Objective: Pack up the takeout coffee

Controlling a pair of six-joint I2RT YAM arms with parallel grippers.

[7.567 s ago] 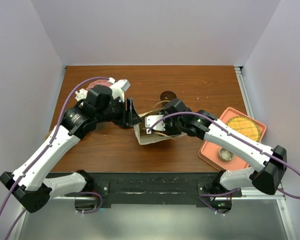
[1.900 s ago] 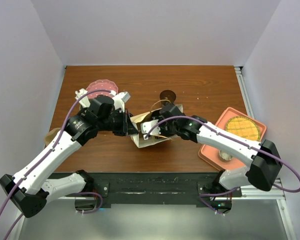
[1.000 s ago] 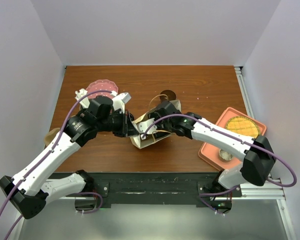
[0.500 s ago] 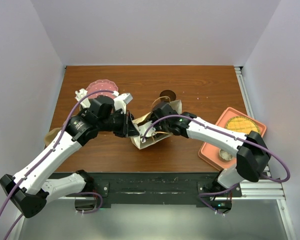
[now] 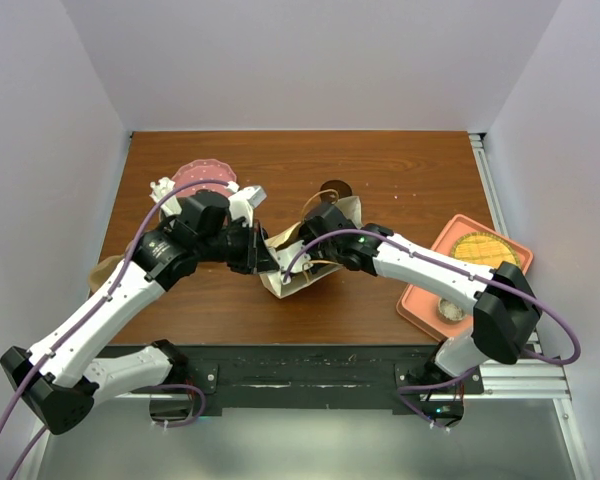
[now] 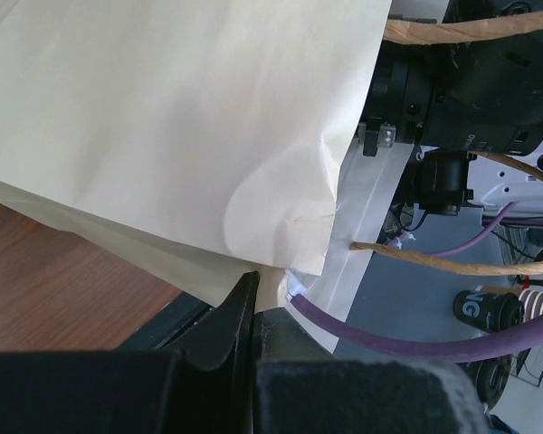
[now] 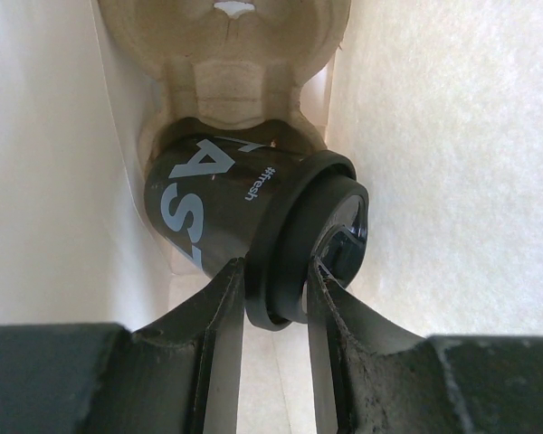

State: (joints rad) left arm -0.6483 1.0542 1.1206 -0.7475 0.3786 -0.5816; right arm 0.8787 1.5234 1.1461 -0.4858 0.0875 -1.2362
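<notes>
- since the earliest frame the right arm has pushed deeper into the paper bag (image 5: 288,282), and the left arm has drawn back off the pink plate (image 5: 202,172).
- right gripper (image 7: 276,271) clamps the takeout coffee (image 7: 204,208) by the rim of its black lid (image 7: 294,240).
- the takeout coffee lies tilted inside the bag, its base in a pulp cup carrier (image 7: 244,41).
- left gripper (image 6: 253,306) pinches the bag's edge, jaws closed on the paper.
</notes>
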